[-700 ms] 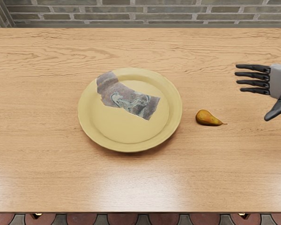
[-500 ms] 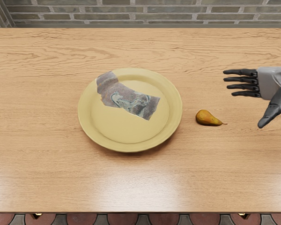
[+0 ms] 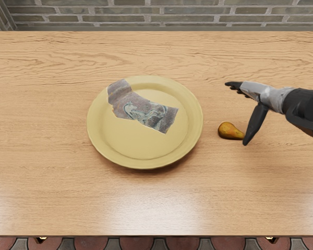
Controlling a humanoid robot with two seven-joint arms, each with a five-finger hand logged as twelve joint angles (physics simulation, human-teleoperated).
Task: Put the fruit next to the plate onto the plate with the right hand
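Note:
A small orange-brown pear [image 3: 228, 130] lies on its side on the wooden table, just right of the yellow plate [image 3: 104, 135]. The plate carries a grey patterned patch [image 3: 141, 110] on its upper half. My right hand [image 3: 245, 112] comes in from the right edge and hangs over the pear's right end. Its fingers [image 3: 233, 85] stretch out to the left and the thumb [image 3: 254, 124] points down beside the pear's stem end. The hand is open and holds nothing. The left arm does not show.
The table's front edge [image 3: 156, 235] runs along the bottom of the head view. A brick wall [image 3: 156, 13] stands behind the far edge.
My right hand has moved left and down from the right edge to above the pear. It has turned so the fingers lie flatter and the thumb points down.

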